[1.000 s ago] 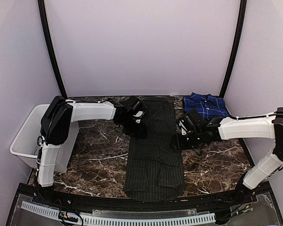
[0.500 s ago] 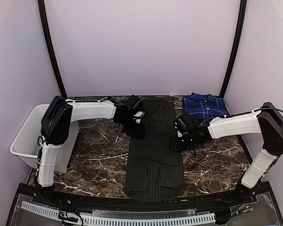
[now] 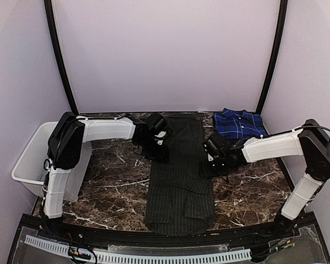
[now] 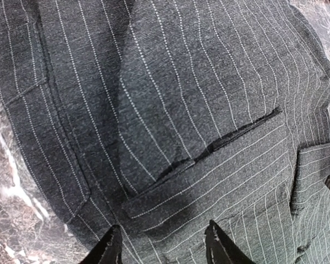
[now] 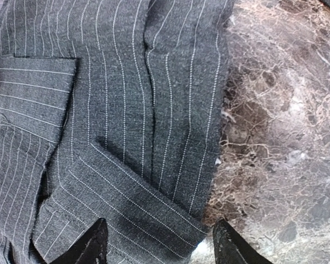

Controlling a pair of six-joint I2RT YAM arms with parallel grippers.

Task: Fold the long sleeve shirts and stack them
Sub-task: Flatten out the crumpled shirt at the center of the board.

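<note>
The black pinstriped shirt [image 3: 179, 176] lies in a long narrow strip down the middle of the marble table, sleeves folded in. It fills the left wrist view [image 4: 170, 110] and the left of the right wrist view [image 5: 110, 110]. My left gripper [image 3: 158, 147] is open at the shirt's upper left edge, its fingertips [image 4: 113, 247] just above the cloth. My right gripper [image 3: 209, 165] is open at the shirt's right edge, its fingertips [image 5: 96, 239] straddling a folded cuff. The blue-and-navy plaid shirt [image 3: 239, 122] lies folded at the back right.
A white plastic bin [image 3: 36, 159] stands off the table's left edge. Dark marble table [image 3: 110, 181] shows on both sides of the shirt and in the right wrist view [image 5: 280, 137]. Purple walls close in the back and sides.
My right gripper has hardly moved and stays over the shirt's right edge. The left arm has hardly moved.
</note>
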